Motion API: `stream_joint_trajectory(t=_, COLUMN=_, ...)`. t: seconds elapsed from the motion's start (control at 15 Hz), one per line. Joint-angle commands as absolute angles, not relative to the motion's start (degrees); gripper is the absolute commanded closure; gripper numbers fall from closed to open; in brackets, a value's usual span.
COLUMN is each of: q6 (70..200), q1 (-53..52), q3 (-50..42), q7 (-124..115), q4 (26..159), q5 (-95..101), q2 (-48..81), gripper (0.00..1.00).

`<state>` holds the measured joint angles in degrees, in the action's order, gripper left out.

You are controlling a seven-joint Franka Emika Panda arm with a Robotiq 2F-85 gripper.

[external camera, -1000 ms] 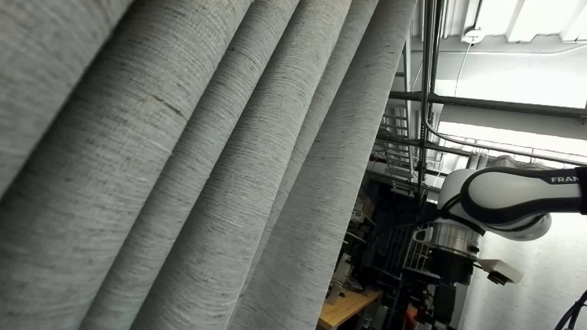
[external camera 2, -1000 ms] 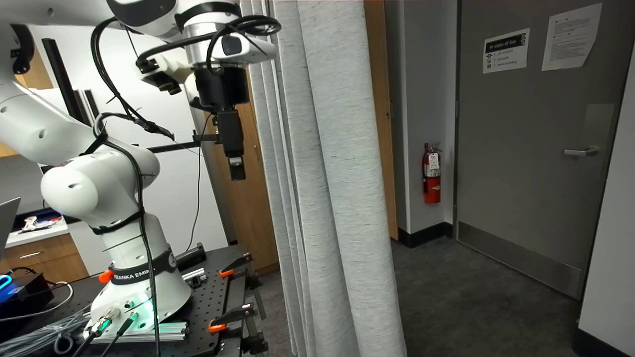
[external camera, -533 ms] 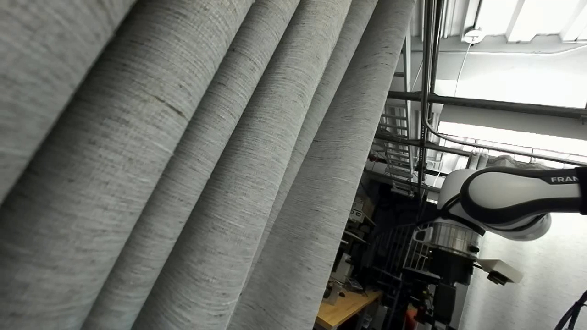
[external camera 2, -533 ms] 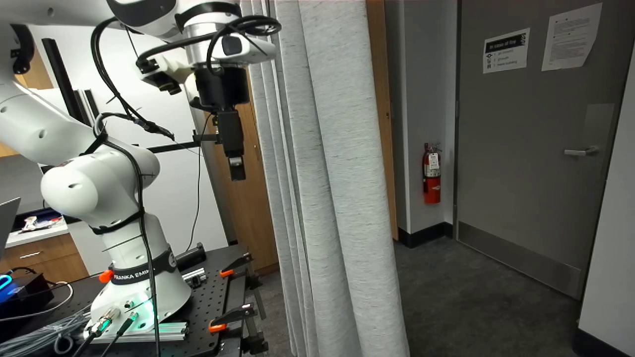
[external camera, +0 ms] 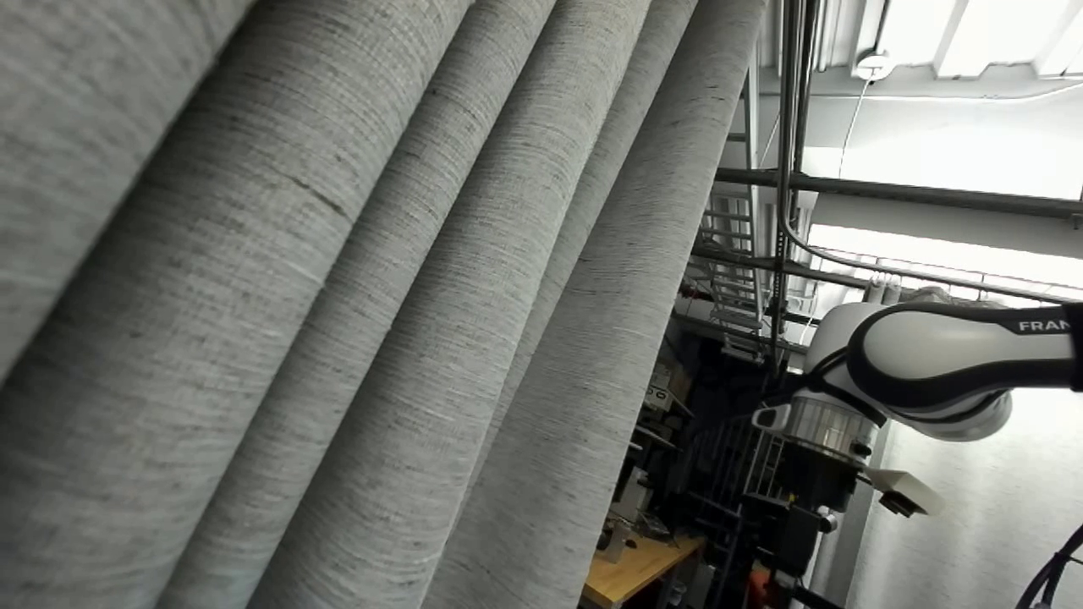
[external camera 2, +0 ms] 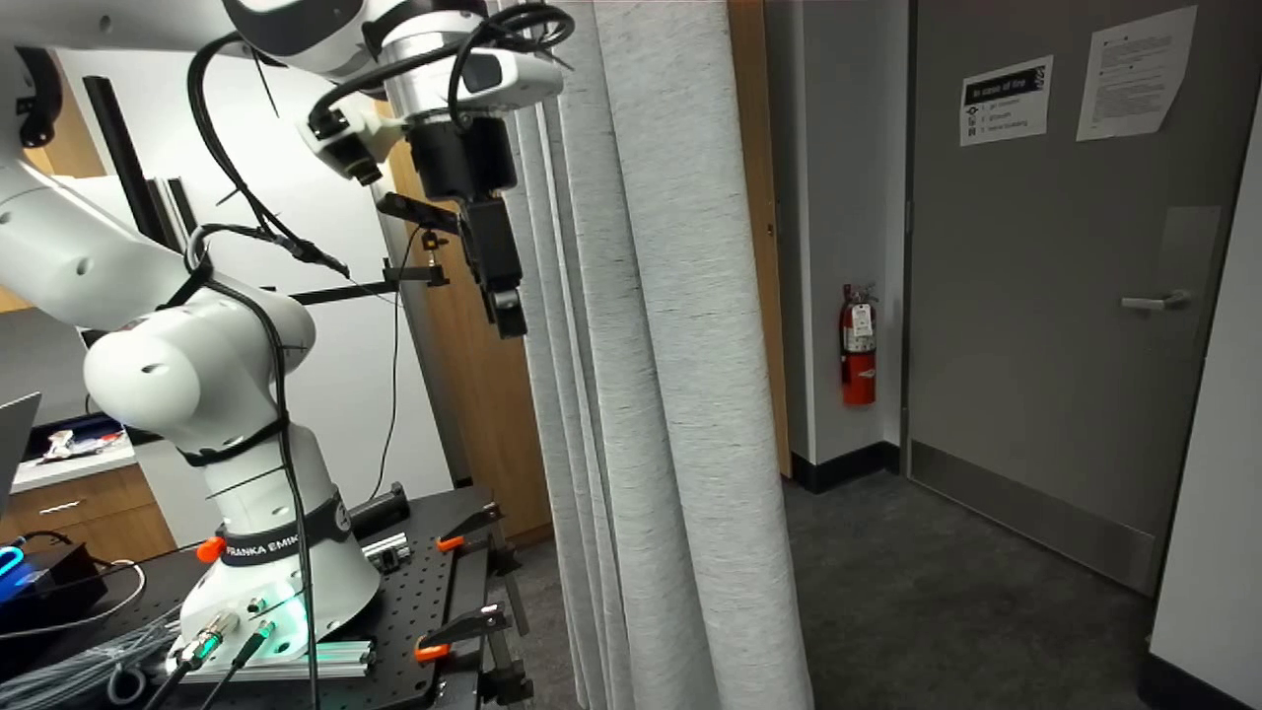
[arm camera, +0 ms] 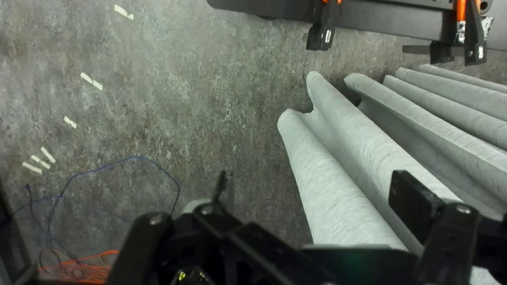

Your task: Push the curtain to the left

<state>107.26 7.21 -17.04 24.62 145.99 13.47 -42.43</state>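
Observation:
The grey curtain hangs in deep vertical folds beside the arm. It fills most of an exterior view. In the wrist view the curtain runs from the lower right toward the centre. My gripper points down and is tilted, just left of the curtain's folds in the other exterior view. The gripper also shows at the lower right of an exterior view. In the wrist view the gripper has its fingers wide apart, with the curtain's edge fold seen between them. I cannot tell whether it touches the fabric.
The robot's black table has orange-tipped clamps along its edge; the clamps also show in the wrist view. A red fire extinguisher and a grey door stand beyond the curtain. Loose cables lie on the floor.
My gripper has tilted and moved right toward the curtain in an exterior view; in another it has shifted left. The curtain has swayed slightly and otherwise hangs the same.

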Motion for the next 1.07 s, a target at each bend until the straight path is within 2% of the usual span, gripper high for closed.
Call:
stream_joint_trajectory(t=0.0, q6=113.41, q1=4.65, q3=-16.95, q7=27.11, q4=147.26, q5=11.66, q2=-45.46, gripper=0.00)
stream_joint_trajectory(t=0.6, q6=129.00, q1=-0.29, q3=-12.40, q7=24.77, q4=147.36, q5=10.07, q2=-42.82, gripper=0.00)
stream_joint_trajectory(t=1.0, q6=127.66, q1=0.37, q3=-12.00, q7=25.18, q4=147.18, q5=10.53, q2=-42.65, gripper=0.00)
